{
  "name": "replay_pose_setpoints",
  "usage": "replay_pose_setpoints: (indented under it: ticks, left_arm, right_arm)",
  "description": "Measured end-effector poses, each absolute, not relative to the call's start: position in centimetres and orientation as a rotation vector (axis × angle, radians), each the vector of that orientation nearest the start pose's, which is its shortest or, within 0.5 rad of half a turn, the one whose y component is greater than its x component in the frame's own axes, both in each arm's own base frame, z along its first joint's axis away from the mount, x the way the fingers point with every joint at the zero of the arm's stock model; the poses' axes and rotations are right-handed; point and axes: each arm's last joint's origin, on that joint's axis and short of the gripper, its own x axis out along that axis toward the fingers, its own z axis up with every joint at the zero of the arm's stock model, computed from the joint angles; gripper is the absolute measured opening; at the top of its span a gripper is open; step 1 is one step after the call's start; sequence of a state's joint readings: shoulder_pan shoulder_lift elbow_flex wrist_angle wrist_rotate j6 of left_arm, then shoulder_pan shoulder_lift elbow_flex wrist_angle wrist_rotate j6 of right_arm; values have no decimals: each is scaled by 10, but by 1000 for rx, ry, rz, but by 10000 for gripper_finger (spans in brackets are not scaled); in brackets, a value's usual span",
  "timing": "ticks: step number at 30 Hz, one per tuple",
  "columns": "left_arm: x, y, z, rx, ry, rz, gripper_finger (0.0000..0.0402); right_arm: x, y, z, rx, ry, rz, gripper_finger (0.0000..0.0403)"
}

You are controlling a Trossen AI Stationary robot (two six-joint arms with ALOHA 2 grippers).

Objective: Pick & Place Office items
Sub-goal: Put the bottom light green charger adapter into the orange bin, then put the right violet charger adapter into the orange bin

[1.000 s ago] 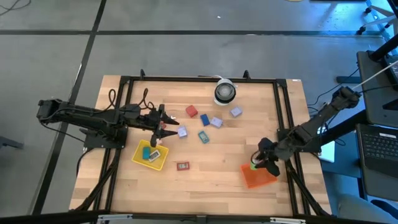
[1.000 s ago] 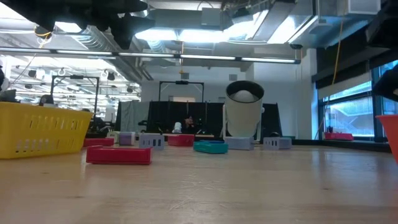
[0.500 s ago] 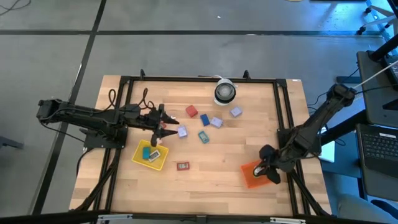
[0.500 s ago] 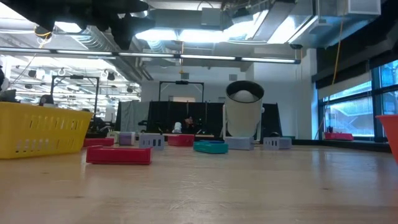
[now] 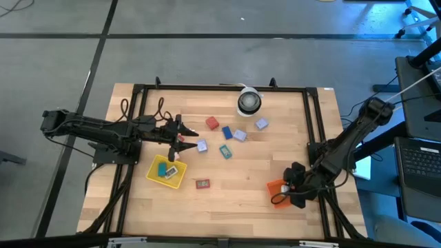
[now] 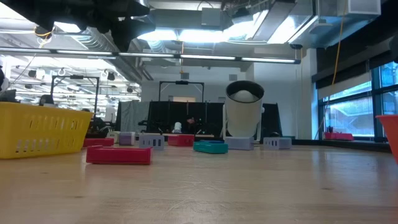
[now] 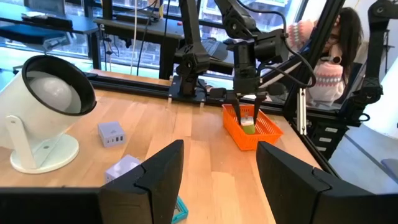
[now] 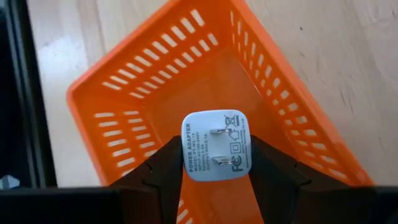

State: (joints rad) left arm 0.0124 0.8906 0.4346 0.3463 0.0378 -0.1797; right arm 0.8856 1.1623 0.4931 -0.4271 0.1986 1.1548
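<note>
Orange tray (image 8: 155, 81) sat directly beneath the right fingers (image 8: 214, 163), which gripped a white plug adapter (image 8: 216, 147); left fingers (image 7: 214, 171) stood open.

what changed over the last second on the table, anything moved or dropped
The right gripper swung from the orange tray's far edge toward the table's front and now hangs over the tray, a white plug-in charger between its fingers above the tray's inside; not let go. The left gripper stayed open beside the yellow tray. The loose pieces and the white lamp did not move.
</note>
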Motion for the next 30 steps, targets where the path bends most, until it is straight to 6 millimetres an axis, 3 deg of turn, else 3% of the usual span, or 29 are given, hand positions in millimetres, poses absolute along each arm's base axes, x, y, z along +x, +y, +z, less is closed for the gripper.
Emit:
replay_pose_setpoints:
  ticks: [13, 23, 30]
  left_arm:
    - [196, 1, 243, -173, 127, -18, 198]
    - [196, 1, 243, -176, 127, -19, 198]
    - [196, 1, 243, -182, 127, -25, 198]
  right_arm:
    - [125, 143, 152, 505, 1140, -53, 166]
    - [125, 143, 152, 507, 1143, -53, 239]
    - [126, 143, 153, 501, 1120, -66, 250]
